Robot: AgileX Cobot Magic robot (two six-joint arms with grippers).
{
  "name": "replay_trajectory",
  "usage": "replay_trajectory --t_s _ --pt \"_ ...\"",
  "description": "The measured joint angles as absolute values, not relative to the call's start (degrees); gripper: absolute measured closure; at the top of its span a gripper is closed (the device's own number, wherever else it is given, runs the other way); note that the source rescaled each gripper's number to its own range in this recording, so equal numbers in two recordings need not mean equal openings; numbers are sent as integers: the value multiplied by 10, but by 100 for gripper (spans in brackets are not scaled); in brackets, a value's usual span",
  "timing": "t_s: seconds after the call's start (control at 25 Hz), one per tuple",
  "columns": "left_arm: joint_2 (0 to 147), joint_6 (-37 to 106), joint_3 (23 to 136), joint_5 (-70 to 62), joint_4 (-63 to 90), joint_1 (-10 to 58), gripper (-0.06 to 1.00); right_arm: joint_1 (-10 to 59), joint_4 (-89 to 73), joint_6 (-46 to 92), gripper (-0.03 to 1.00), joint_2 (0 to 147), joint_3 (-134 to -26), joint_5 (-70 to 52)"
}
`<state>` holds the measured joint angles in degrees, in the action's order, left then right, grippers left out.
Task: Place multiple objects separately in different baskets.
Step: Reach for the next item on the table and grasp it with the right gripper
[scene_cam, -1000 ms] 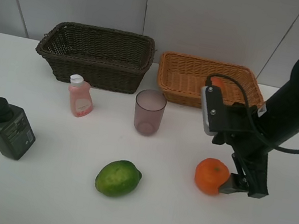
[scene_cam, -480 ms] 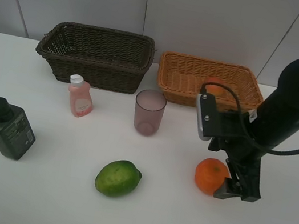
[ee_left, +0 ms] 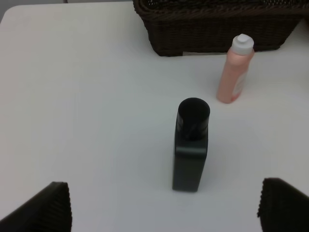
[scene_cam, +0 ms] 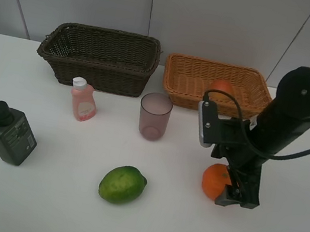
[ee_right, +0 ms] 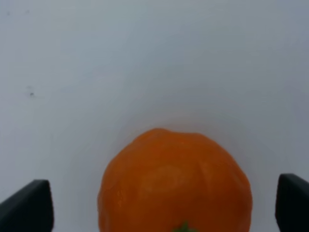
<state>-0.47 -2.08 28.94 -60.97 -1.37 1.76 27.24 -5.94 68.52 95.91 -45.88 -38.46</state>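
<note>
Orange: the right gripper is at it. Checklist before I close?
1. Right gripper open: ok.
2. Orange between the jaws, roughly centred: ok.
3. Jaws low enough on the orange: cannot tell.
4. Lime apart from the orange: ok.
5. Tan basket has room beside the peach: ok.

Table (scene_cam: 37, 206) bears brown basket (scene_cam: 97, 68), tan basket (scene_cam: 181, 94), dispenser (scene_cam: 12, 137), pink bottle (scene_cam: 82, 103), cup (scene_cam: 154, 117), green fruit (scene_cam: 122, 184), orange (scene_cam: 214, 180).
</note>
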Motion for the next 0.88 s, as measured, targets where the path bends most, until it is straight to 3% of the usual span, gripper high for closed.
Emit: replay_trajectory --t_s 0.88 --pt "-5 -21 289 -610 -14 18 -6 272 -59 677 -3 1034 -459 -340"
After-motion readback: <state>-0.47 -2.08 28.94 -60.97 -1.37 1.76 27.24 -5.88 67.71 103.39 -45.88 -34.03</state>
